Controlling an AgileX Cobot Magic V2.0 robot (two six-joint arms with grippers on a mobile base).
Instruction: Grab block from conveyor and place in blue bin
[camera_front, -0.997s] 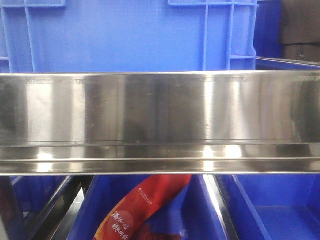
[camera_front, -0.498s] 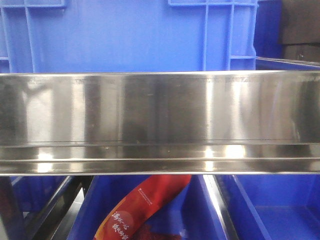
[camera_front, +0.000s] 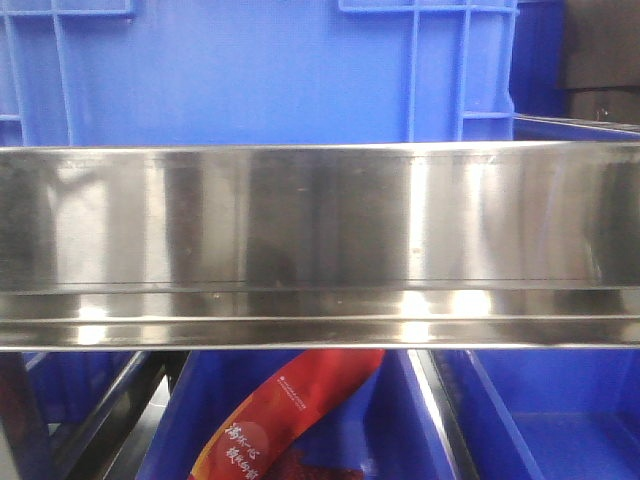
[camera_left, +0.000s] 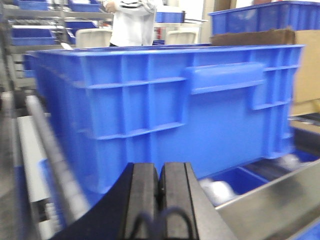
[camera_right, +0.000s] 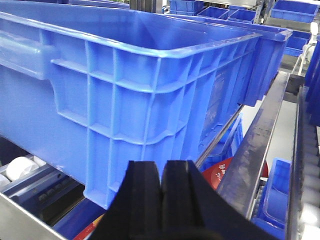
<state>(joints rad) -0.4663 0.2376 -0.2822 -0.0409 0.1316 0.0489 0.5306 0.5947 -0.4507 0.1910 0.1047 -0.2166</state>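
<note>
The big blue bin (camera_front: 250, 70) stands behind a steel rail in the front view. It also fills the left wrist view (camera_left: 165, 105) and the right wrist view (camera_right: 125, 85), seen from its two sides. My left gripper (camera_left: 159, 172) is shut, pads together, with nothing between them, just in front of the bin's side wall. My right gripper (camera_right: 161, 172) is likewise shut and empty, near the bin's lower corner. The block is out of view; the conveyor shows at the edge of both wrist views.
A shiny steel rail (camera_front: 320, 240) crosses the front view. Lower blue bins (camera_front: 540, 420) sit beneath it, one holding a red packet (camera_front: 290, 410). A steel rail (camera_right: 255, 145) runs along the right. A person (camera_left: 131, 22) stands far behind.
The front view has shifted very slightly; the bin's ribs sit a touch further right. Nothing else visibly differs.
</note>
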